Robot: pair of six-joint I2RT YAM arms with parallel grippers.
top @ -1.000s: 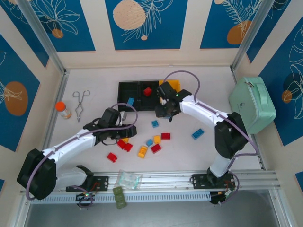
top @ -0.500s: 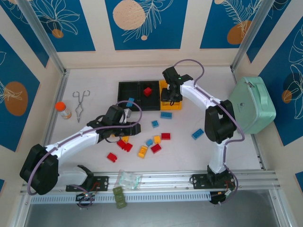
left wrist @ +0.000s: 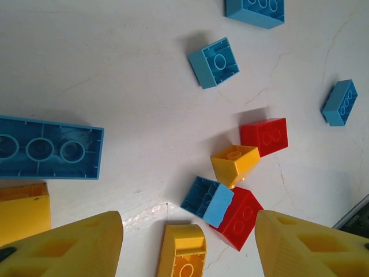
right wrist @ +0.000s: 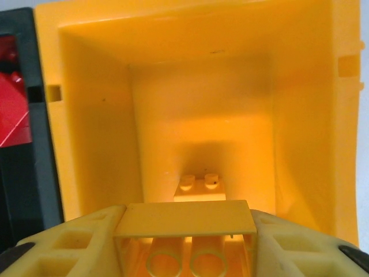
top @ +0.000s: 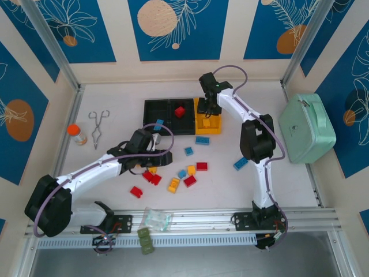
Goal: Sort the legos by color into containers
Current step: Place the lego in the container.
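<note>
Over the yellow bin, the right-hand one of the three joined containers, the right gripper is held. From its wrist a yellow brick is seen clamped between the two fingers, its hollow underside turned toward the lens, above the bin's open mouth. A second yellow brick is seen lying studs-up on the bin's floor. Left of the yellow wall the black rim of the middle bin is seen, with something red behind it. From overhead a red brick is seen inside that middle bin, and a light blue brick lies inside the left black bin.

On the near half of the table the loose legos are scattered in red, light blue and yellow; the left gripper is held low over the left end of this scatter. Its fingers are spread wide and nothing is gripped between them. Below the gap a yellow block lies on the table; just beside it a small blue brick is propped against a red block. Farther off, a tilted yellow piece touches a red piece. A long blue brick lies underside-up to the left, with a blue square brick well apart from it.

A mint-green case stands at the right wall; metal tongs and an orange-capped bottle lie at the left; a clear bag rests at the near edge.
</note>
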